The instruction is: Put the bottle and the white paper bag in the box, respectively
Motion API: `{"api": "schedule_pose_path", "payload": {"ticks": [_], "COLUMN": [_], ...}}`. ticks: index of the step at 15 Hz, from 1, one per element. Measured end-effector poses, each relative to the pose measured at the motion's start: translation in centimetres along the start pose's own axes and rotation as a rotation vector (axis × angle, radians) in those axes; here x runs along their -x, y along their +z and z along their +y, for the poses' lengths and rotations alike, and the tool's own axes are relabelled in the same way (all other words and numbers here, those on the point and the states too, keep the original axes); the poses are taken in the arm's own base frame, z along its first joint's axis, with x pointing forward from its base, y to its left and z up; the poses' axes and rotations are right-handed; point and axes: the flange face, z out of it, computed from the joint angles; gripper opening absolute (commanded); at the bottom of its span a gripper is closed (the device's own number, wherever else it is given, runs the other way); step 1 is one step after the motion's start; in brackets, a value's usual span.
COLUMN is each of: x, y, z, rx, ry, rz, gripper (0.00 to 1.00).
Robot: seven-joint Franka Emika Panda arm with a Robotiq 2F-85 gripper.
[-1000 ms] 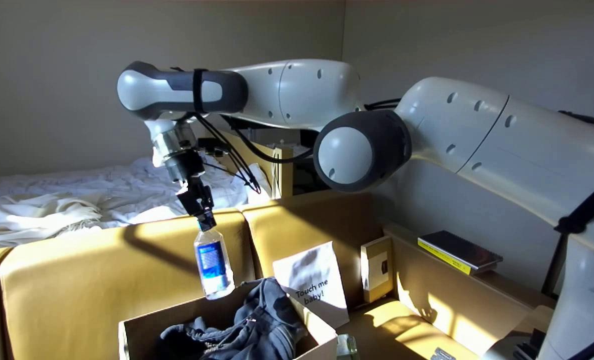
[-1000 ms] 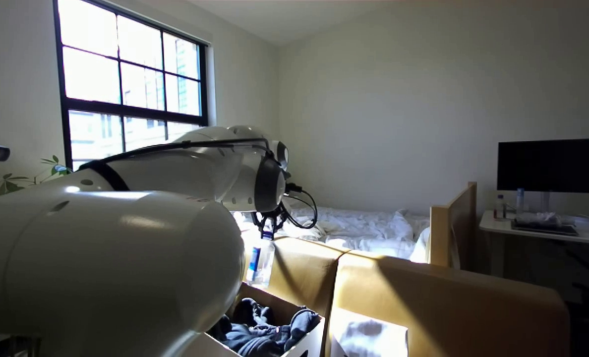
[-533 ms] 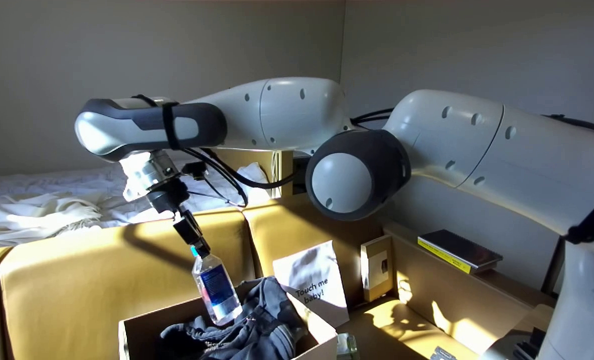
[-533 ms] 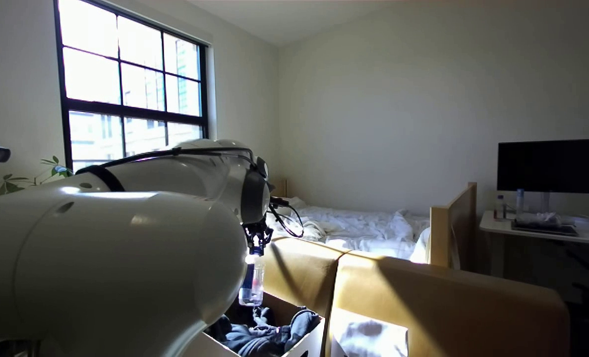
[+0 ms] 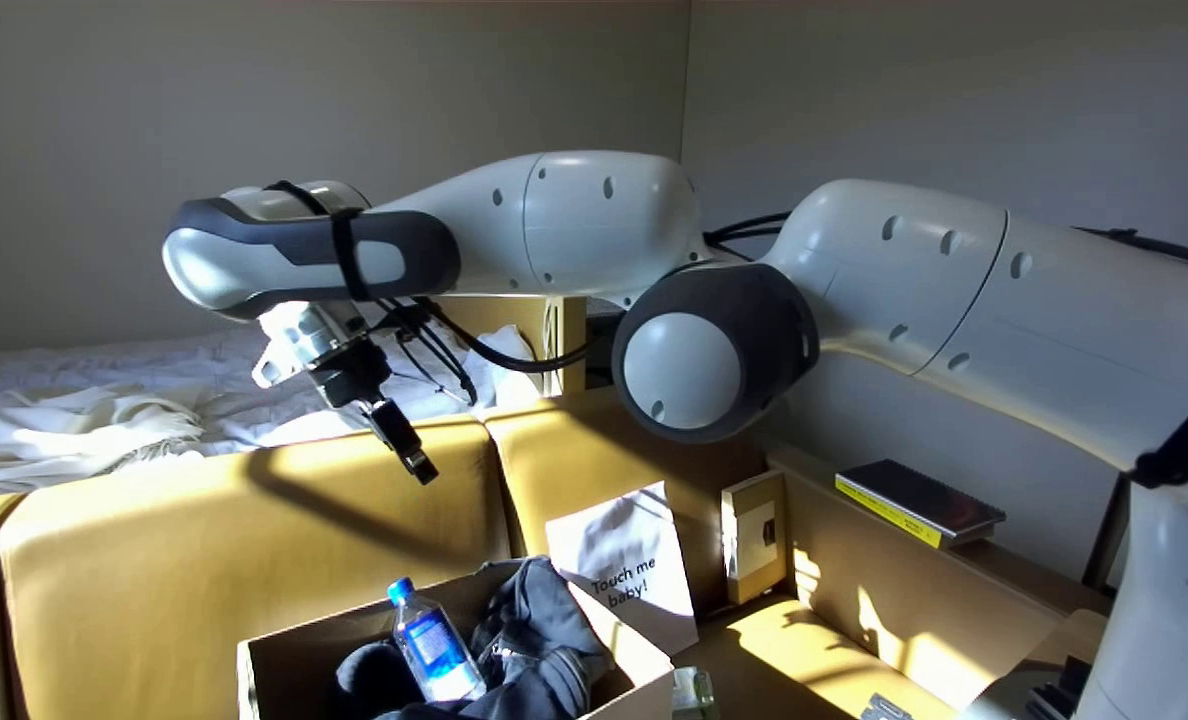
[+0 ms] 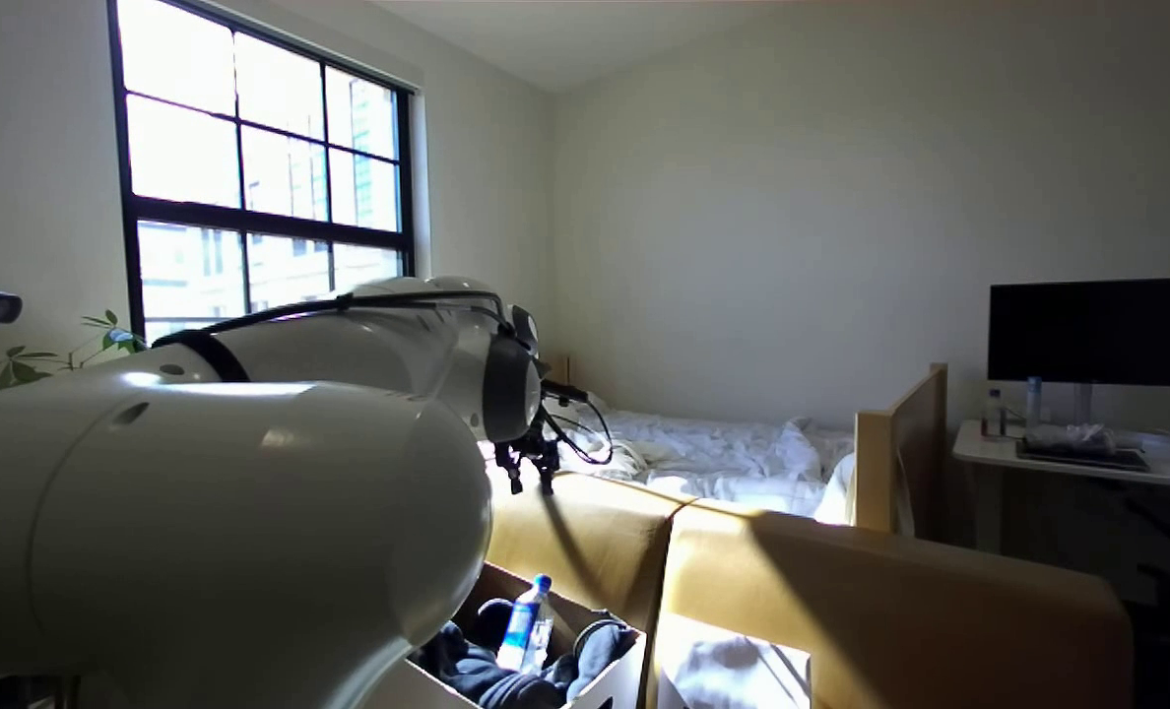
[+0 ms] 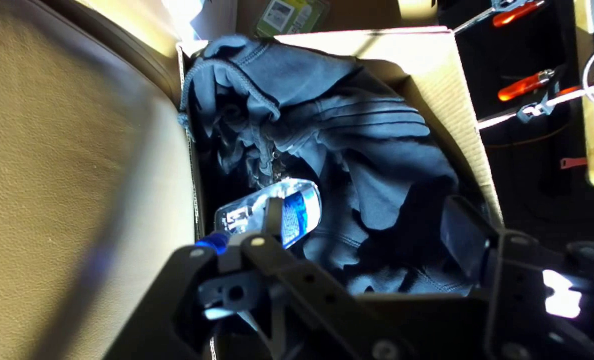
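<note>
The bottle (image 5: 437,650), clear with a blue cap and blue label, leans on dark clothing inside the cardboard box (image 5: 634,645). Its cap end is up near the box's couch-side edge. The bottle (image 6: 524,630) and box (image 6: 619,679) also show in an exterior view, and the bottle (image 7: 249,210) lies partly behind a finger in the wrist view. My gripper (image 5: 422,470) is above the box, apart from the bottle. Its fingers (image 7: 367,225) are wide apart with nothing between them. The white paper bag (image 5: 619,560), with black lettering, stands propped against the couch back beside the box; it also shows partly in an exterior view (image 6: 733,670).
Dark clothing (image 5: 554,650) fills much of the box. The tan couch back (image 5: 254,560) rises behind it. A small upright carton (image 5: 754,540) and a notebook (image 5: 919,500) are to the right. A green package (image 7: 292,17) lies beside the box. Red-handled clamps (image 7: 524,87) are beyond the box.
The gripper went down with the bottle, then opened and let it go. The bottle dropped onto the clothing in the box. The gripper is now slightly higher than half a second ago.
</note>
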Motion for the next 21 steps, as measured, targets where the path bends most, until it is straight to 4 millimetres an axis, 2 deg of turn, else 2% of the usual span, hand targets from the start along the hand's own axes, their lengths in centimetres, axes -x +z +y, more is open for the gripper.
{"api": "schedule_pose_path", "payload": {"ticks": [2,3,6,7,9,12,16,19,21], "x": [2.2,4.1,10.9,13.0,15.9,18.1,19.3,19.5,19.5], "y": [-1.7,-2.7,-4.9,-4.7,-2.6,3.5,14.0,22.4,27.2], "z": [0.4,0.8,2.5,3.1,4.4,7.3,11.0,12.5,12.8], "rx": [0.025,0.035,0.018,-0.012,-0.106,-0.243,-0.392,-0.511,-0.587], "ry": [0.032,0.058,0.142,0.165,0.198,0.281,0.449,0.562,0.630], "rz": [0.011,0.026,0.096,0.119,0.146,0.151,0.101,0.046,0.018], "gripper": [1.00,1.00,1.00,1.00,1.00,1.00,1.00,1.00,1.00]}}
